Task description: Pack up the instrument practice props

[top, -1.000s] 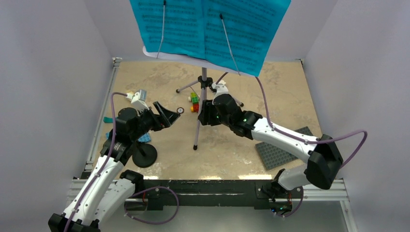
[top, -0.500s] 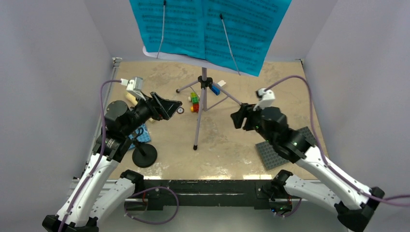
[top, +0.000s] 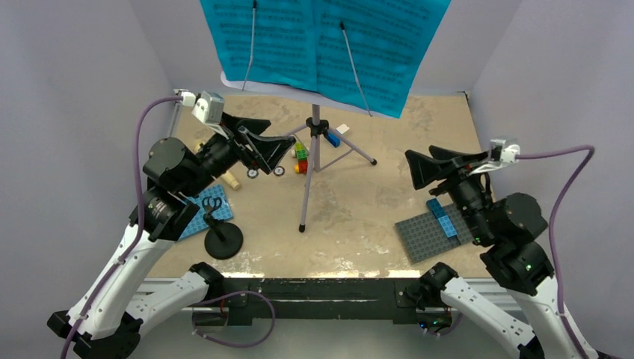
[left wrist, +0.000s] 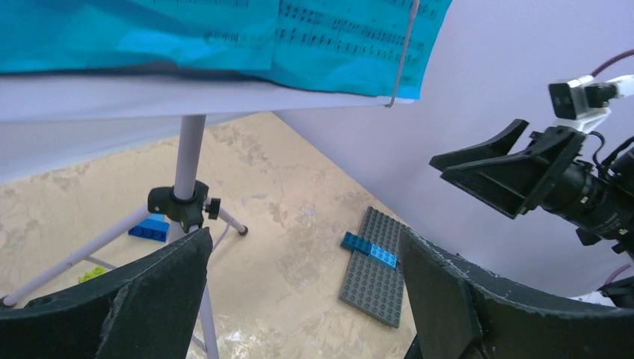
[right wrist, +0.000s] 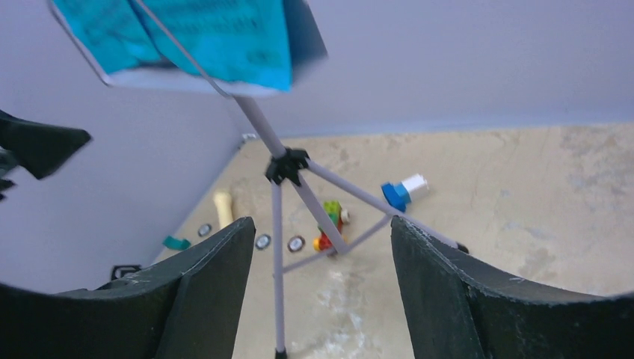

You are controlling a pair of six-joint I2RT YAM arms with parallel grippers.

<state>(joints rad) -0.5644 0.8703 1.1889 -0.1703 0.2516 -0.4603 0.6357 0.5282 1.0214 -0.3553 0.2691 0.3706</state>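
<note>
The lavender music stand [top: 247, 83] stands at the back centre on its silver tripod [top: 315, 160], with teal sheet-music pages [top: 321, 41] clipped on it. The black round-based mic stand [top: 223, 241] stands at the near left. The cream toy microphone [top: 231, 180] lies behind it, partly hidden by my left arm; it also shows in the right wrist view [right wrist: 223, 207]. My left gripper [top: 266, 146] is open and empty, raised left of the tripod [left wrist: 185, 203]. My right gripper [top: 435, 164] is open and empty, raised to the right, facing the tripod [right wrist: 278, 224].
A grey baseplate [top: 419, 238] with blue bricks [top: 442, 217] lies under my right arm. A blue baseplate [top: 196, 211] lies at the left. Small coloured bricks [top: 300, 155], a blue brick [top: 332, 138] and small wheels [top: 266, 172] lie round the tripod legs. Walls close three sides.
My right gripper has pulled back from the tripod to the right and risen. My left gripper has risen and moved towards the stand. The left stayed open; the right is opening wider.
</note>
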